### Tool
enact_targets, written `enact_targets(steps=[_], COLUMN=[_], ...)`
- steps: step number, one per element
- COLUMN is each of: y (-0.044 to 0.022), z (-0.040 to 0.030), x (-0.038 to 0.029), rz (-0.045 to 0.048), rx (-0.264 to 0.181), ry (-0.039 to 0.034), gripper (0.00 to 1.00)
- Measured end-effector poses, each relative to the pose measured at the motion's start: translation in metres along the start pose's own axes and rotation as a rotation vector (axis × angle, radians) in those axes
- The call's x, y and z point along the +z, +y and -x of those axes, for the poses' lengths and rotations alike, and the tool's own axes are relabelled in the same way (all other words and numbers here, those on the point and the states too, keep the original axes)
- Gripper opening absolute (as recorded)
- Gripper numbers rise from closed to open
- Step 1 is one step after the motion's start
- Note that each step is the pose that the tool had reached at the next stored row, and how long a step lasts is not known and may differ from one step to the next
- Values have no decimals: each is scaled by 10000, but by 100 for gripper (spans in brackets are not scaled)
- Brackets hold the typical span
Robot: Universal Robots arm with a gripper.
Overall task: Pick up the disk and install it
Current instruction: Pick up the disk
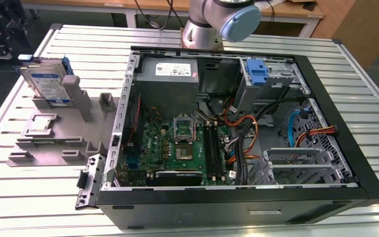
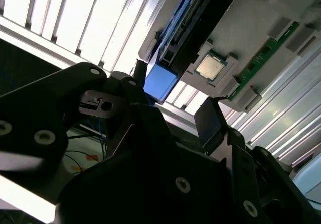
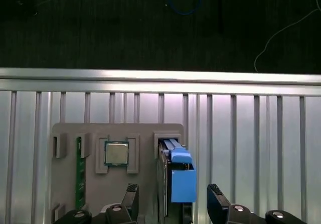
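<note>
Hovering with the hand (image 3: 173,189) spread above the disk (image 3: 178,176), nothing gripped.

Showing the disk parked on edge in a slot at one corner of the grey holder (image 1: 51,148), beside the edge of the surface (image 1: 91,44) on the exterior view's left and well apart from the open computer case (image 1: 229,202). Framing the disk's blue rail (image 2: 160,81) between the two black fingers (image 3: 216,199) in both wrist views, set apart and, by the look of it, touching nothing. Sharing the holder with a processor chip (image 3: 116,153) lying flat in its pocket and a green memory stick (image 3: 78,171) set on edge. Judging from all this: approach lined up, pickup not yet made, install not begun. Leaving the blue bracket (image 1: 258,74) at the case's drive bay, near the case's far corner, with no drive in it.
</note>
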State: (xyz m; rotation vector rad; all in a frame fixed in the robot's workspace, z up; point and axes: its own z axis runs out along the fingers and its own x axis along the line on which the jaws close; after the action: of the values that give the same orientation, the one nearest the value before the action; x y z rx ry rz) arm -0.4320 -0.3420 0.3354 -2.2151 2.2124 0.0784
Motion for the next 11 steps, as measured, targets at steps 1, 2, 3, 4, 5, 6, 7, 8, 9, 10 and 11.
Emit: enact_targets(steps=[1,2,3,4,5,6,7,8,9,10,11], y=[10,15,15,15,15,15,16,16,15,15,15], z=[-1,-1,0,0,0,0,0,0,0,-1,-1], x=[6,10,10,11,10,10,10,11,15,24,38], rz=[-2,-5,-6,-6,-6,-4,-5,-5,-6,-7,-5], rx=[-2,-3,-3,-2,-2,-2,-1,-1,-2,-5,-24], ry=[-34,-59,-64,-67,-69,-71,-75,-76,-76,-77,-81], gripper=[65,65,65,65,65,65,65,65,65,65,65])
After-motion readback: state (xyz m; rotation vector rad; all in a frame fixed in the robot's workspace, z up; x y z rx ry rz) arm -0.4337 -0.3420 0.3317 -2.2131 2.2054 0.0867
